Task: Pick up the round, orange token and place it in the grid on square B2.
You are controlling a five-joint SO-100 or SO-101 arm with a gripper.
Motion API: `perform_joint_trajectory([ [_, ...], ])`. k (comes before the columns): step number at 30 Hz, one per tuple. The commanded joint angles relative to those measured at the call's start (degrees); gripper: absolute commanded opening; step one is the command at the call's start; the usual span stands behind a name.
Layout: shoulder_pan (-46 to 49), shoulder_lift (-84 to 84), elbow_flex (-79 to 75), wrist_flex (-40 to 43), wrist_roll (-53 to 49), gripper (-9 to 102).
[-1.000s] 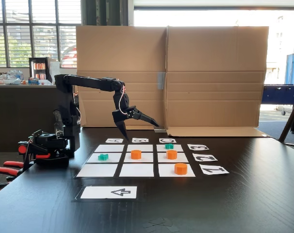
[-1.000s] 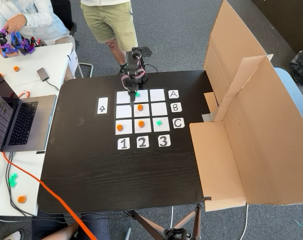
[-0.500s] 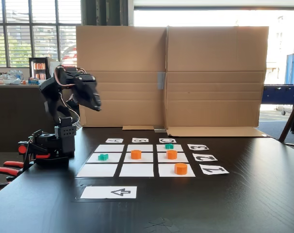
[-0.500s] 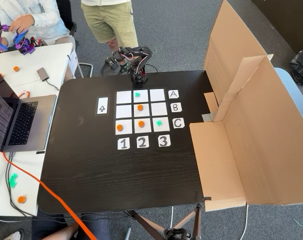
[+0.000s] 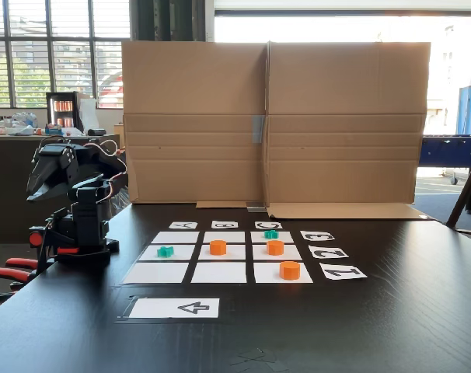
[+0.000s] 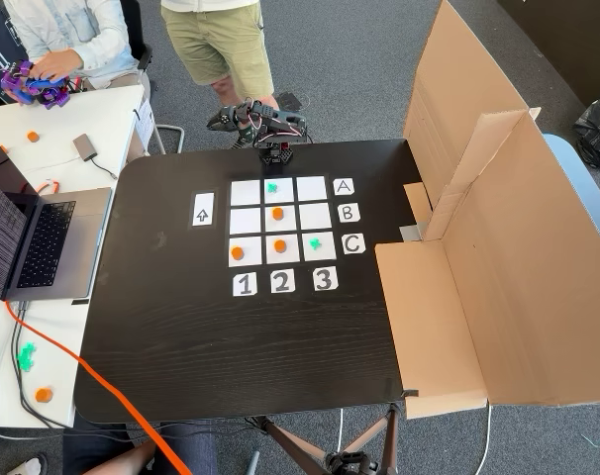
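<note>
One round orange token sits on the grid's centre square B2. Two look-alike orange tokens rest on other squares of the grid. The black arm is folded back over its base beyond the label A side of the grid. My gripper hangs off the table edge, well away from the grid. It looks shut and holds nothing.
Two teal tokens lie on grid squares. An arrow card lies in front of the grid. A tall cardboard wall stands behind it. A person in shorts stands by the arm's base, and a laptop is on a side table.
The arm has pulled back from above the grid and folded over its base, swinging the gripper away past the table edge. The tokens have not moved.
</note>
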Motion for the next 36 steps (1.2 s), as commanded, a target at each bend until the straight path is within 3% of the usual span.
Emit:
perform_joint_trajectory([
  [1,1.9,5.4,3.6,2.2,-1.1,-1],
  [36,2.2,5.5,8.8,1.5,-2.1,0],
])
